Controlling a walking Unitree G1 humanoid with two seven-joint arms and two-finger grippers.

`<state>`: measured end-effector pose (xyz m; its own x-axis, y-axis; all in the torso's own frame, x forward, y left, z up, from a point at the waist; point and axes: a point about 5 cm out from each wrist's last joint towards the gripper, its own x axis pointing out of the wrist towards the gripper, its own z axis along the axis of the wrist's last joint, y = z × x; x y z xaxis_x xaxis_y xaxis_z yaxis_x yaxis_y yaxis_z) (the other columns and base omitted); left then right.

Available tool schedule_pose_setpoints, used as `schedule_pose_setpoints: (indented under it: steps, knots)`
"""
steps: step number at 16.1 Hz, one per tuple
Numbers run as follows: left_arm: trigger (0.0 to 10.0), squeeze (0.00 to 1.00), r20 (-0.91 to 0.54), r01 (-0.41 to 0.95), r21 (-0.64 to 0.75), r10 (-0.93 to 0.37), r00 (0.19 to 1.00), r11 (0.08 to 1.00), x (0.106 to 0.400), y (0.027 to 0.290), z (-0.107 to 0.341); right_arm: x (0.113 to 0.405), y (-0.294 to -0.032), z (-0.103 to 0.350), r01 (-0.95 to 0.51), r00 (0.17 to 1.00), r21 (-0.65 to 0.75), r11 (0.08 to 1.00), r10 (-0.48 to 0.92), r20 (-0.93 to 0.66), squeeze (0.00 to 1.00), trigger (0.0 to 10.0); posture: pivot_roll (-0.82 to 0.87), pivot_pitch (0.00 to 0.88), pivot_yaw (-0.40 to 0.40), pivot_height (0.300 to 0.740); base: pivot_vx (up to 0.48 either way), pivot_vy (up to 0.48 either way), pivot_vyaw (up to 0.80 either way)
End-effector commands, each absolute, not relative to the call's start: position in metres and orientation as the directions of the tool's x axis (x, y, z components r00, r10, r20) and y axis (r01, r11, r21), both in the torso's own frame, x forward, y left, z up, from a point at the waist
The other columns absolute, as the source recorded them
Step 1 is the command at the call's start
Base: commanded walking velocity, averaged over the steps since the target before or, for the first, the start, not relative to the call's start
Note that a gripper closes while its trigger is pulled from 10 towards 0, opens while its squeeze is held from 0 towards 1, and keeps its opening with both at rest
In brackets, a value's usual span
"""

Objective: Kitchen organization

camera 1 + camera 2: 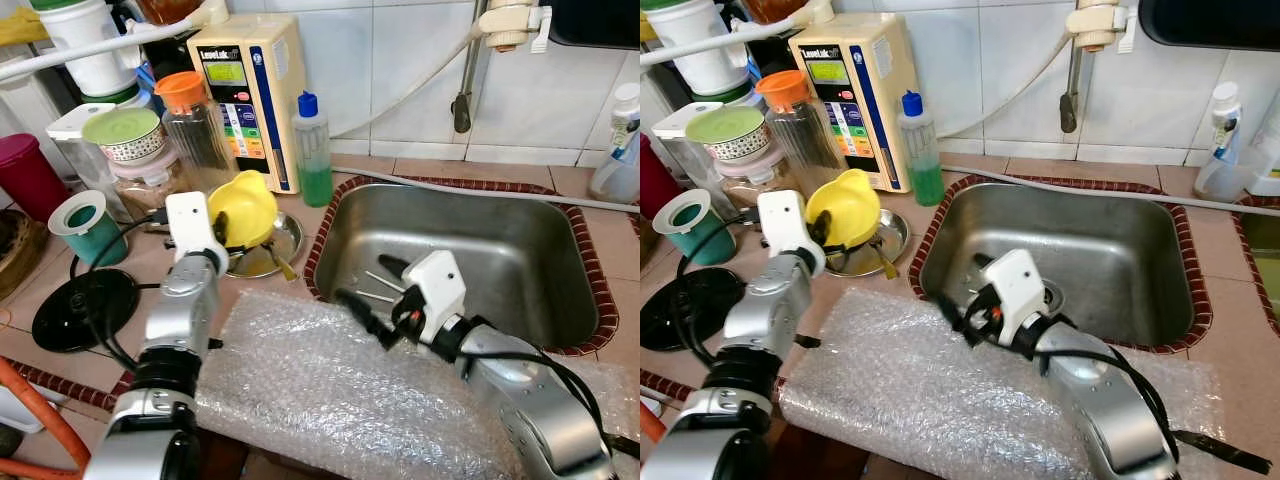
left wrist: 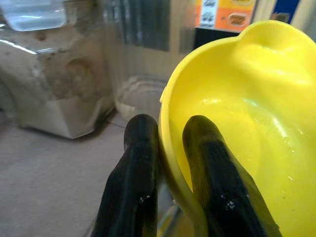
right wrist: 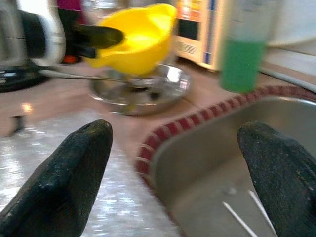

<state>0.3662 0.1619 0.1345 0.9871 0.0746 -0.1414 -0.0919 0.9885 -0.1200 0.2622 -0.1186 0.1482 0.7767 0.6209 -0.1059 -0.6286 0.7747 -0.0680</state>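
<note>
A yellow plastic bowl (image 1: pixel 245 205) is tilted above a shallow steel dish (image 1: pixel 283 245) on the counter left of the sink. My left gripper (image 1: pixel 220 228) is shut on the bowl's rim, one finger inside and one outside, as the left wrist view shows on the yellow bowl (image 2: pixel 247 123). My right gripper (image 1: pixel 368 295) stands open over the sink's near left corner, nothing between its fingers (image 3: pixel 64 182). The right wrist view looks across to the yellow bowl (image 3: pixel 136 42) and the steel dish (image 3: pixel 148 91).
A steel sink (image 1: pixel 520 250) holds thin white sticks (image 1: pixel 385 282). Bubble wrap (image 1: pixel 330 390) covers the near counter. Behind the bowl stand a green soap bottle (image 1: pixel 313 150), a cream appliance (image 1: pixel 250 95) and jars (image 1: pixel 195 125); to its left are a teal cup (image 1: pixel 88 228) and a black lid (image 1: pixel 85 308).
</note>
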Motion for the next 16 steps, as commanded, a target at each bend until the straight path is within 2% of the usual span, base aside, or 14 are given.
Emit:
schedule_pose_setpoints:
  steps: [1, 3, 4, 5, 7, 9, 10, 12, 16]
  knots:
    - [0.0, 0.00, -0.097, -0.106, -0.133, 0.093, 0.991, 0.986, 0.366, 0.167, 0.142, 0.266, -0.118, 0.153, -0.614, 0.789, -0.077, 0.786, 0.610, -0.074, 0.00, 10.0, -0.03, 0.000, 0.149, 0.740, 0.000, 0.000, 0.00]
    - [0.0, 0.00, -0.007, -0.052, -0.151, 0.052, 0.999, 0.987, 0.367, 0.158, 0.152, 0.275, -0.121, 0.157, -0.546, 0.837, -0.118, 0.829, 0.547, -0.029, 0.00, 10.0, -0.03, 0.000, 0.145, 0.740, 0.000, 0.000, 0.00]
    - [0.0, 0.00, 0.054, 0.002, -0.117, 0.005, 0.999, 0.993, 0.366, 0.150, 0.160, 0.282, -0.126, 0.161, -0.479, 0.874, -0.177, 0.860, 0.487, 0.003, 0.00, 10.0, -0.02, 0.000, 0.142, 0.740, 0.000, 0.000, 0.00]
    - [0.0, 0.00, 0.095, 0.029, -0.115, -0.018, 0.995, 0.993, 0.365, 0.145, 0.164, 0.285, -0.128, 0.163, -0.443, 0.891, -0.165, 0.881, 0.453, 0.026, 0.00, 10.0, -0.02, 0.000, 0.142, 0.740, 0.000, 0.000, 0.00]
    - [0.0, 0.00, 0.215, 0.137, -0.090, -0.115, 0.970, 0.986, 0.359, 0.127, 0.177, 0.296, -0.132, 0.181, -0.358, 0.922, -0.069, 0.931, 0.364, 0.132, 0.00, 10.0, -0.02, 0.000, 0.141, 0.740, 0.000, 0.000, 0.00]
    - [0.0, 0.00, 0.260, 0.205, -0.036, -0.189, 0.947, 0.978, 0.353, 0.114, 0.182, 0.300, -0.133, 0.195, -0.299, 0.937, 0.063, 0.952, 0.281, 0.208, 0.00, 10.0, -0.02, 0.000, 0.140, 0.740, 0.000, 0.000, 0.00]
    - [0.0, 0.00, 0.270, 0.227, -0.012, -0.215, 0.939, 0.974, 0.350, 0.109, 0.180, 0.303, -0.133, 0.202, -0.281, 0.943, 0.175, 0.944, 0.237, 0.235, 0.00, 10.0, -0.01, 0.000, 0.140, 0.740, 0.000, 0.000, 0.00]
    - [0.0, 0.00, 0.269, 0.255, -0.011, -0.243, 0.932, 0.967, 0.347, 0.103, 0.177, 0.304, -0.125, 0.210, -0.308, 0.938, 0.302, 0.902, 0.235, 0.255, 0.00, 10.0, -0.02, 0.000, 0.139, 0.740, 0.000, 0.000, 0.00]
    - [0.1, 0.00, 0.276, 0.309, 0.021, -0.303, 0.912, 0.951, 0.343, 0.087, 0.176, 0.302, -0.113, 0.216, -0.374, 0.918, 0.340, 0.863, 0.291, 0.271, 0.00, 10.0, -0.02, 0.000, 0.142, 0.740, 0.000, 0.000, 0.00]
